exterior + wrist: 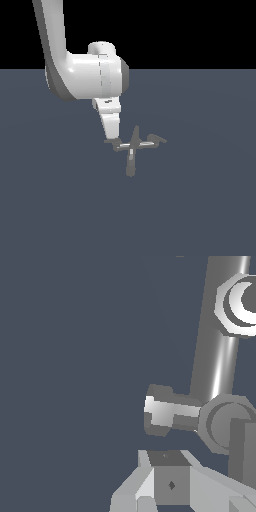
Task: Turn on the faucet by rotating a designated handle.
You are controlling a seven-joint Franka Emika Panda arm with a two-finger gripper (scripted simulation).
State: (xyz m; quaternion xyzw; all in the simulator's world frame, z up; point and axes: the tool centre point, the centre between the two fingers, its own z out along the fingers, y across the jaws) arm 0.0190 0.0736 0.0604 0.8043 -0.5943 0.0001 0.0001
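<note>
Flat slate-blue floor, black backdrop. Faucet mid-scene, gripper down at handle on ext view's left. Wrist cam only: handle's stubby end close-up, one fingertip beside it. Jaw state: can't tell.

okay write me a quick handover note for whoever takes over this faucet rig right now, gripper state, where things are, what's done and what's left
Gripper: down at the faucet, fingertips at the tip of the handle, the stubby lever on the exterior view's left. Open or shut: cannot tell; touching the handle: cannot confirm.
Faucet: sits on the dark floor, spout pointing toward the camera, longer kinked lever on the exterior view's right.
Wrist view: handle lies close ahead of the gripper.
Done: approach to the handle.
Left: rotate the handle to turn the faucet on.
</note>
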